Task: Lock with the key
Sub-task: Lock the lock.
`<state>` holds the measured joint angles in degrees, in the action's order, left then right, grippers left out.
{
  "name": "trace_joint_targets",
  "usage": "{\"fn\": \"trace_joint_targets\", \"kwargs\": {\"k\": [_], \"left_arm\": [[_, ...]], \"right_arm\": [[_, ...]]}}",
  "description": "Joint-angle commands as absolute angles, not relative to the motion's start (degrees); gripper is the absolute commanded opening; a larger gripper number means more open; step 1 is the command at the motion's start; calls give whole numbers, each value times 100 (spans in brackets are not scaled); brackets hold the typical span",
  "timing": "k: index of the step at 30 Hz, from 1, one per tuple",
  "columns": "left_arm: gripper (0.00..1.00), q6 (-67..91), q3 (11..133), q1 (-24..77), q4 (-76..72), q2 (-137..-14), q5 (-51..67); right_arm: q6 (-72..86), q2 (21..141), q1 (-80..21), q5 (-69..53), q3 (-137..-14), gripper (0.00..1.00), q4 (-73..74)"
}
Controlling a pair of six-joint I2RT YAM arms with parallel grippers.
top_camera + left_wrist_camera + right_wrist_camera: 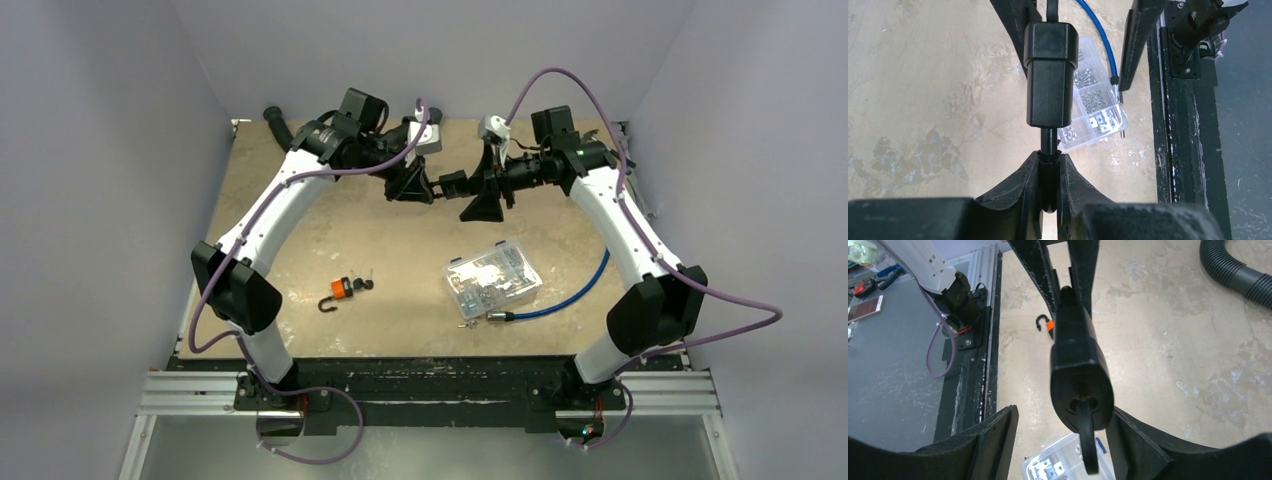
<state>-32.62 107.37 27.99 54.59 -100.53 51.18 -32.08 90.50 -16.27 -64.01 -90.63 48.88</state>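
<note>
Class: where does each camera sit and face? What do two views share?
Top external: overhead and behind, facing the table; left arm, right arm show.
Left wrist: on the left gripper, facing the black lock it clamps; fingers show.
Right wrist: on the open right gripper, facing the key; fingers show.
Both wrist views share the parts box.

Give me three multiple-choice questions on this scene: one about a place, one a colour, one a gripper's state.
1. The clear plastic screw box lies:
A) on the table beside the blue cable
B) at the far left corner
C) held in the air
2. The small hook-shackled padlock is:
A) green
B) orange
C) white
3. The left gripper is:
A) wide open
B) shut on the black block-shaped lock, at its stem
C) out of view
Key: A, the top view shows the cable alongside; B, its body is orange; B, the fingers pinch the stem.
</note>
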Motion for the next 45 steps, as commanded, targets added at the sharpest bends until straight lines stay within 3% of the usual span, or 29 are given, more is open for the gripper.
{"fn": "trace_joint_targets", "kwargs": {"k": [1, 33, 41, 45], "left_arm": [[0, -3342, 11228, 2907, 5375, -10097, 5343], [0, -3141, 11478, 3163, 5299, -10296, 5376], [0, -2886, 11470, 3164, 5078, -10257, 5475], [0, -2748, 11463, 3160, 4931, -10239, 5522]], "right_arm": [[-3557, 8916, -1780, -6238, -9390, 69, 5185], [-2966, 8724, -1991, -6451, -8911, 48, 4268], [-3076, 8701, -2021, -6462, -8830, 50, 4345], [-3077, 8692, -2015, -6491, -8839, 35, 4312]]}}
